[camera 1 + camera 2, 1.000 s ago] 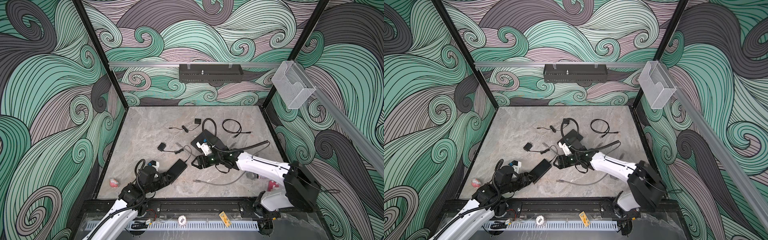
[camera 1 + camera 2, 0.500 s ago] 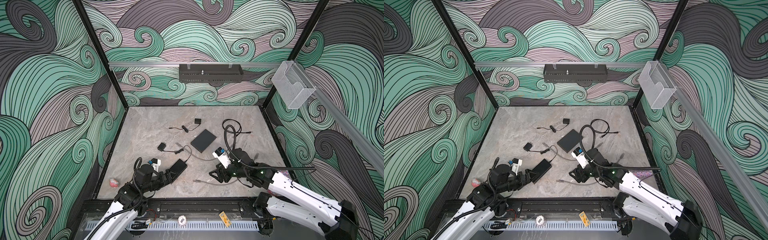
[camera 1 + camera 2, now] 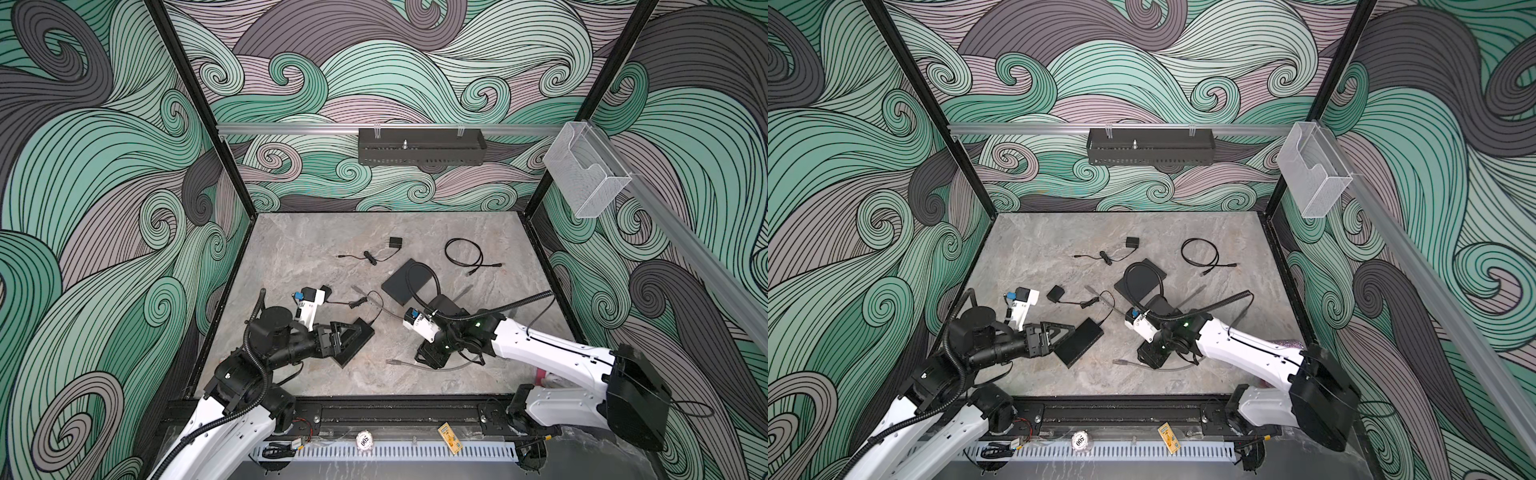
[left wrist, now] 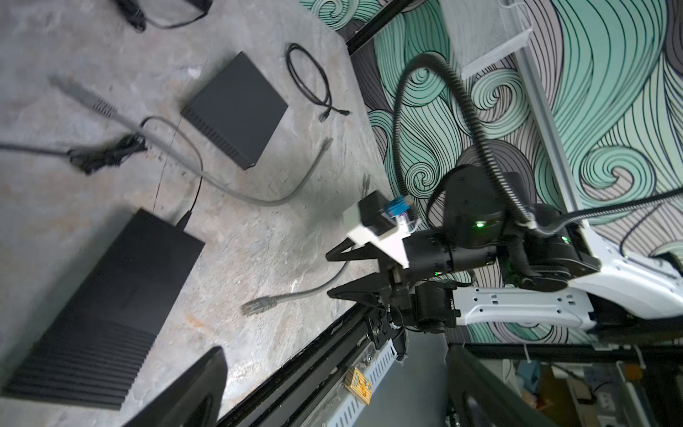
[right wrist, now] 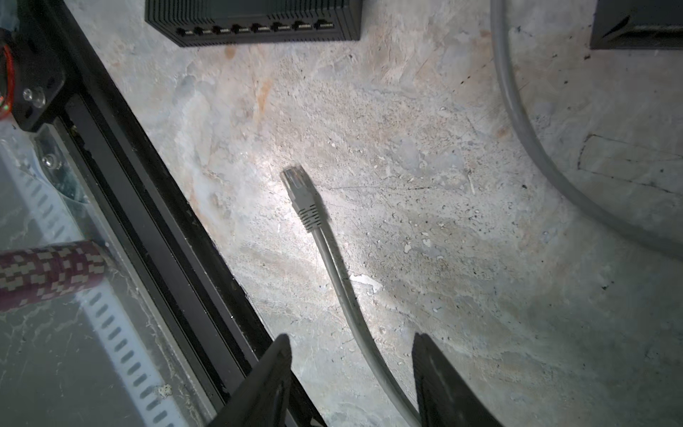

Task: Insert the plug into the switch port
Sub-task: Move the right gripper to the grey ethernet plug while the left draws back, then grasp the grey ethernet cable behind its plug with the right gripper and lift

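Right end effector open, straddling grey cable behind plug. Left end effector released, empty, raised clear of switch.

1. A round white disc, just beside the white slotted duct at the front of the cell, carries the number "500"; it reads so in both top views.
2. A yellow tag nearby bears print, seemingly too small to read.
3. Nothing else carries readable text.

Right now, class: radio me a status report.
Left gripper open, raised clear of switch. Right gripper open, straddling grey cable. Plug on table, unplugged. Ports unblocked.
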You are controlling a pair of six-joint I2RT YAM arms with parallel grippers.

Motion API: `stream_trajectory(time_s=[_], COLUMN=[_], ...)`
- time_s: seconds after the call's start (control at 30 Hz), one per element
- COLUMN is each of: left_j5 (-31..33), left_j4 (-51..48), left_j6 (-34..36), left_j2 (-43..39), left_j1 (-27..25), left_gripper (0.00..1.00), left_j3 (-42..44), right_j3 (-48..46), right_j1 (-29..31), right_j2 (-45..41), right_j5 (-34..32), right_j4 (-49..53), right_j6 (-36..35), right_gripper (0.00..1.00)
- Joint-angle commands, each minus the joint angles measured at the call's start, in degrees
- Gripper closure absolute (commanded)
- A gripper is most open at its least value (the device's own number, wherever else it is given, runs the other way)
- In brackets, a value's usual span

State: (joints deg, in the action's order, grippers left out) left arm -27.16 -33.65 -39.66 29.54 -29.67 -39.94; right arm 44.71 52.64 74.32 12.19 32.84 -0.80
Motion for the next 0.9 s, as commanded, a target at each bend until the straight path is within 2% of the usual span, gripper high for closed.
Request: stream_trajectory(time_s=[0.0,0.2,0.27,0.33,0.67,0.87], left_j5=[-1.85,-5.77,-4.08,-5.18,-3.73,-2.64], left_j4=[-7.67,-13.02,-11.79,-9.24,-9.89,-9.59], left_j6=[12.20,20.70,19.05,19.00,19.17,19.05], left_j2=[5.78,9.43,7.82,6.76,5.91,3.24], left_j1=[-0.39,-0.32,-0.30,-0.30,0.75,0.75], left_gripper=[0.11,0.18,0.18,0.18,0.18,0.16], left_j3=[-5.27,-10.77,-8.90,-6.95,-7.37,-7.06], right_j3=[2.45,6.98,8.21,9.05,11.62,12.96], right_j1=[2.54,5.19,6.00,6.70,11.35,12.08], right_j2=[3.37,13.21,15.41,16.60,21.70,23.76], right_j5=[-3.68,-5.86,-6.39,-7.29,-12.54,-13.32], right_j4=[3.41,6.44,7.24,7.37,8.27,8.21], right_j6=[-3.70,-5.12,-5.44,-5.44,-4.60,-5.24], right_gripper=[0.43,0.45,0.46,0.46,0.53,0.68])
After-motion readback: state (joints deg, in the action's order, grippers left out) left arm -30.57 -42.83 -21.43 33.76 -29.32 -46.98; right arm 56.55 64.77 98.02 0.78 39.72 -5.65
